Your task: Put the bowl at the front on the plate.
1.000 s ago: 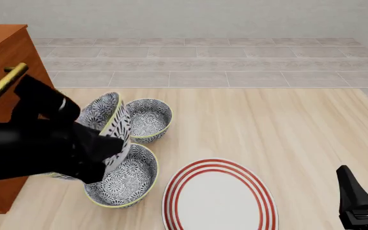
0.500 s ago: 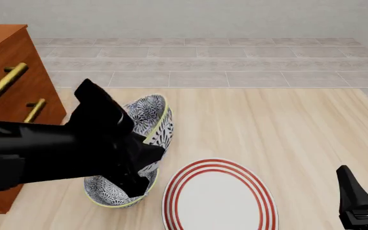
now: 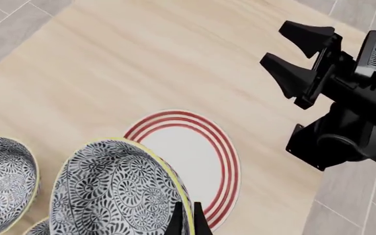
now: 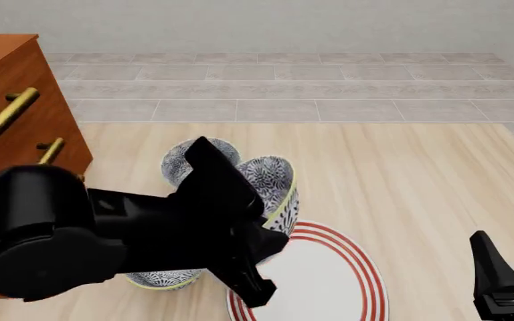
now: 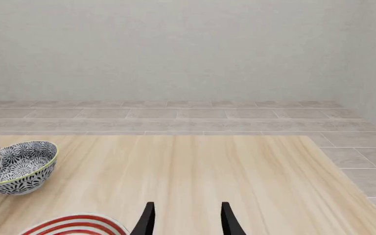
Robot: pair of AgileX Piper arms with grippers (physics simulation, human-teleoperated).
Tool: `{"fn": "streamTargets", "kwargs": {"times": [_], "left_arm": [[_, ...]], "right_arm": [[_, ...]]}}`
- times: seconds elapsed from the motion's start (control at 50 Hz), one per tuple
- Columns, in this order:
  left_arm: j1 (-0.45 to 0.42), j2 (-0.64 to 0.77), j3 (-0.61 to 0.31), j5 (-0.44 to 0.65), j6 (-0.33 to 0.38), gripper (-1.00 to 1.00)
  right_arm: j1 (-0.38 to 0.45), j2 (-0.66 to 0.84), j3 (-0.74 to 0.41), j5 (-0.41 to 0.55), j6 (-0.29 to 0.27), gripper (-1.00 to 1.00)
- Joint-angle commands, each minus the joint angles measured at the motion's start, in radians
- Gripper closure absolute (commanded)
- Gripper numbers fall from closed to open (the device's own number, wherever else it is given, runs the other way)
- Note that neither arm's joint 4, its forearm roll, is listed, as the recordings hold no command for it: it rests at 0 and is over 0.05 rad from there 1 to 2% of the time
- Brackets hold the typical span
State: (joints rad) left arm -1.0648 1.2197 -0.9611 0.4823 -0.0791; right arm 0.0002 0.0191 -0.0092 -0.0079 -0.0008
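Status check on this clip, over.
Left claw shut on bowl, tilted above plate edge. Right claw open, idle. Nothing on plate.

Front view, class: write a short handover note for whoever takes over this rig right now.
Left claw: shut on the bowl's rim, holding it tilted above the plate's far-left edge.
Right claw: open, idle at the table's right side.
Two other bowls sit left of the plate.
Done: bowl picked up and carried over.
Left: centre it over the plate, lower, release.
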Motion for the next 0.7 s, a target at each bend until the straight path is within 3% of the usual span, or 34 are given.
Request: {"fn": "streamTargets", "kwargs": {"times": [0.02, 0.28, 0.7], "left_arm": [[-0.050, 0.070, -0.006, -0.047, -0.027, 1.00], [-0.105, 0.148, -0.012, -0.095, -0.047, 1.00], [-0.071, 0.184, 0.054, -0.187, 0.037, 1.00]], "right_arm": [[0.000, -0.005, 0.002, 0.003, 0.000, -1.00], [0.000, -0.005, 0.002, 0.003, 0.000, -1.00], [0.000, -0.005, 0.002, 0.003, 0.000, -1.00]]}}
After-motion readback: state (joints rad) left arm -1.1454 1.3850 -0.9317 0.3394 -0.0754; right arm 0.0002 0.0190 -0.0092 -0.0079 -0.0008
